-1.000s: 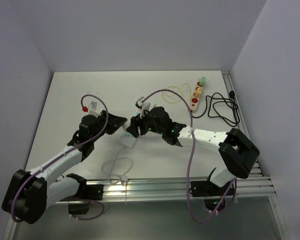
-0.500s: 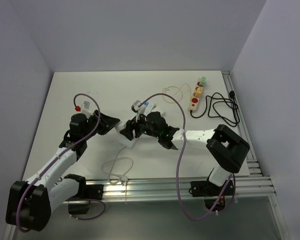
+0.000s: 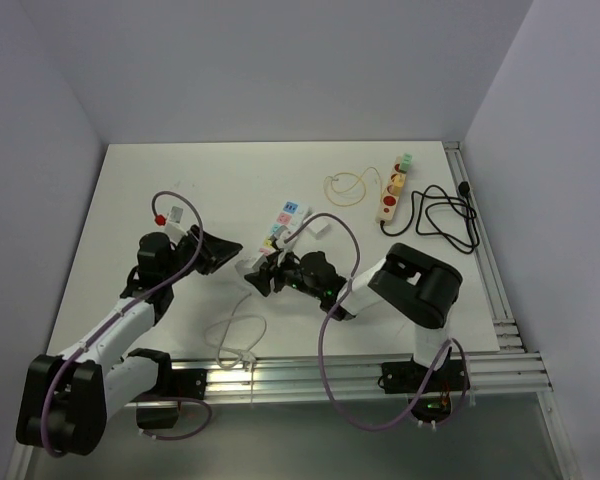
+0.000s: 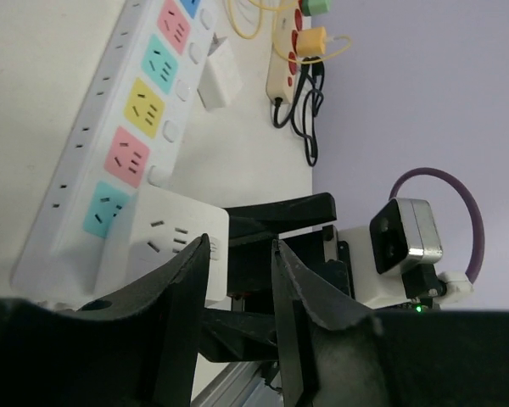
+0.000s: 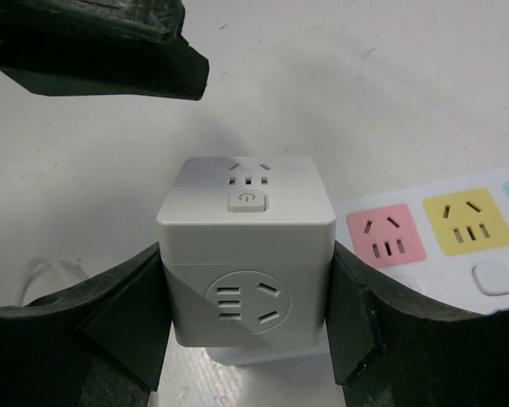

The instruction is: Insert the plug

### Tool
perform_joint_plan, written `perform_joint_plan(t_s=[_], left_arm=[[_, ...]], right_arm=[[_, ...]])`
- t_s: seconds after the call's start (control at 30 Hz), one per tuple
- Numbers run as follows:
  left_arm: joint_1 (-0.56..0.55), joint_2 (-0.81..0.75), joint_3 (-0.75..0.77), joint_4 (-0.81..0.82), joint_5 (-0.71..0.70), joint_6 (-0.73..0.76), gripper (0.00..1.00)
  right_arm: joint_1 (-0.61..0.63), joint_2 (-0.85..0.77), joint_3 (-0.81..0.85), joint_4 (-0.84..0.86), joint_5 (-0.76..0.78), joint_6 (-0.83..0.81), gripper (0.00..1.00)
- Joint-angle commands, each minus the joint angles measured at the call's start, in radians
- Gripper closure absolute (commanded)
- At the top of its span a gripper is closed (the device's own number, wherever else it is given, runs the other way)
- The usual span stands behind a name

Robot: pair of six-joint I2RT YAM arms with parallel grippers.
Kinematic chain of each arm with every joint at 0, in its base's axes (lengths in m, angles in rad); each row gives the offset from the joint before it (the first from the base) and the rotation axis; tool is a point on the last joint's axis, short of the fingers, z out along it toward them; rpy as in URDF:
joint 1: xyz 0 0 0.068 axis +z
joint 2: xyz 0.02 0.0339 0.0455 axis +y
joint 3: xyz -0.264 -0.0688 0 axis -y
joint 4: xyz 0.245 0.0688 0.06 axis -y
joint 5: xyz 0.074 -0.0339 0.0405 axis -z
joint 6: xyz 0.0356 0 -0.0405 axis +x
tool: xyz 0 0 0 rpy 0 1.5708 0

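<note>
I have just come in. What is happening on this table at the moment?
The right claw is closed on a white cube adapter and holds it at the end of the white power strip, the one with coloured sockets. The left claw is open close by, facing the adapter, and holds nothing. These views do not show whether the adapter's plug is seated in the strip.
</note>
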Motion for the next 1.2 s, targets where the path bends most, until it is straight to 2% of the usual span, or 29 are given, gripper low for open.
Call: perform_joint_plan(t_s=[0.0,0.13,0.57,0.8,0.97,1.17], left_arm=[[0.003,0.023,0.003,0.125,0.079,0.002,0.59],[0.006,0.031,0.009,0.114,0.084,0.02,0.59],[0.012,0.042,0.003,0.105,0.096,0.037,0.6],[0.017,0.031,0.006,0.074,0.093,0.063,0.59],[0.018,0.004,0.008,0.046,0.085,0.082,0.45],[0.029,0.008,-0.006,0.054,0.085,0.088,0.39]], right_arm=[[0.005,0.032,0.005,0.218,0.06,-0.042,1.0],[0.006,0.076,-0.032,0.396,0.098,-0.031,1.0],[0.006,0.096,0.007,0.461,0.109,-0.04,1.0],[0.005,0.072,0.042,0.41,0.084,-0.039,1.0],[0.005,0.059,0.06,0.355,0.066,-0.048,0.99],[0.0,0.119,0.094,0.369,0.063,-0.036,0.99]])
